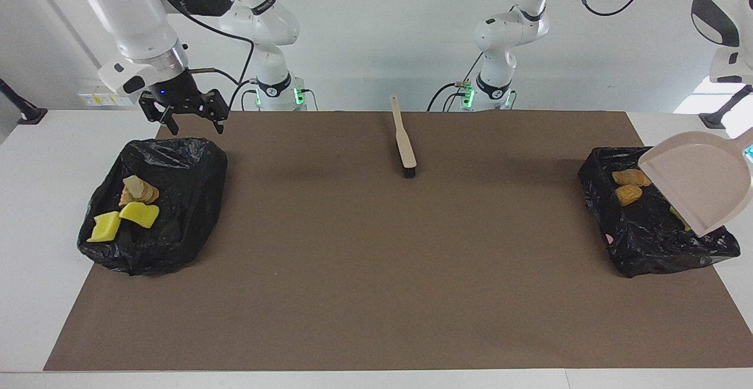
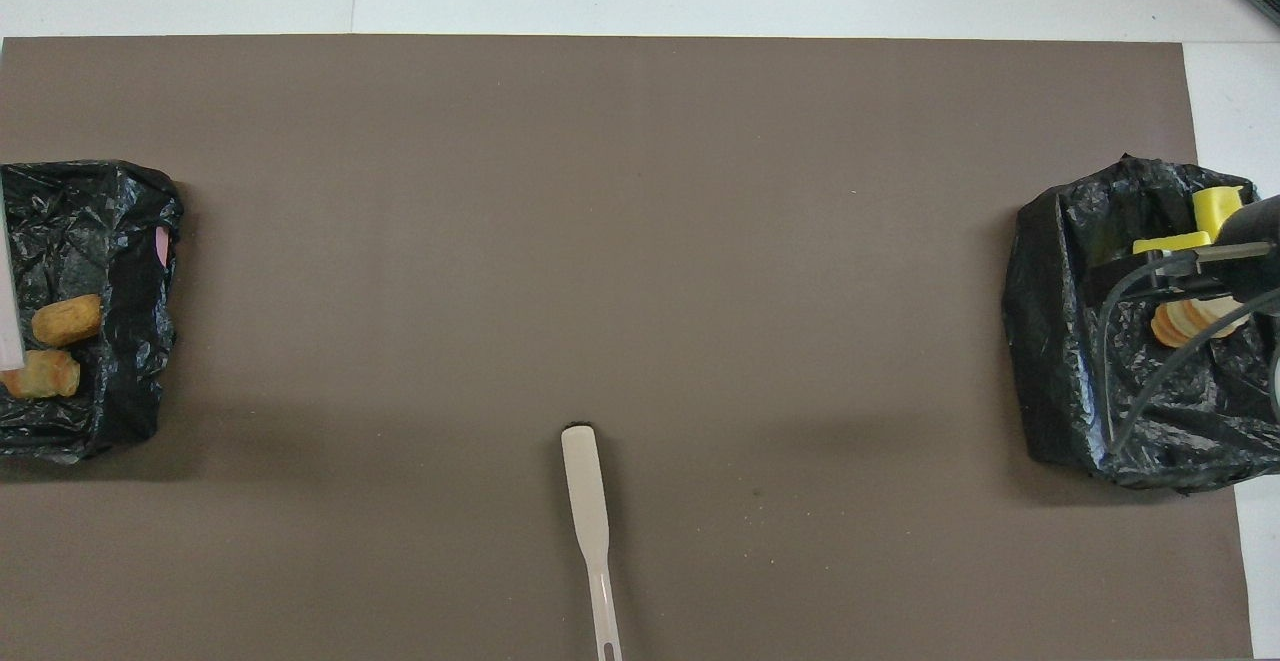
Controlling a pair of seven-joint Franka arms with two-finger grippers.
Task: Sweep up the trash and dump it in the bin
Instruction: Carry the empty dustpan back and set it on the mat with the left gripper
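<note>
- We see the right tool [image 1: 189,113] spread wide, empty, over the bin [image 1: 176,212] holding yellow sponge pieces [image 1: 126,219].
- The left tool most likely holds the dustpan.
- The tilted dustpan [image 1: 700,180] hides part of the second bin [image 1: 647,242], where bread-like chunks [image 1: 629,186] lie.
- The brush [image 1: 405,142] rests on the surface [image 1: 376,271].

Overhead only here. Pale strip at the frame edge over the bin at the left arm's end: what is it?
Observer: The dustpan, tilted lip-down over that bin.
Operator: Who holds it?
Observer: Most likely the left gripper; its handle runs out of the facing view.
Operator: Right gripper?
Observer: The right gripper hangs open and empty above the other bin, near its middle.
</note>
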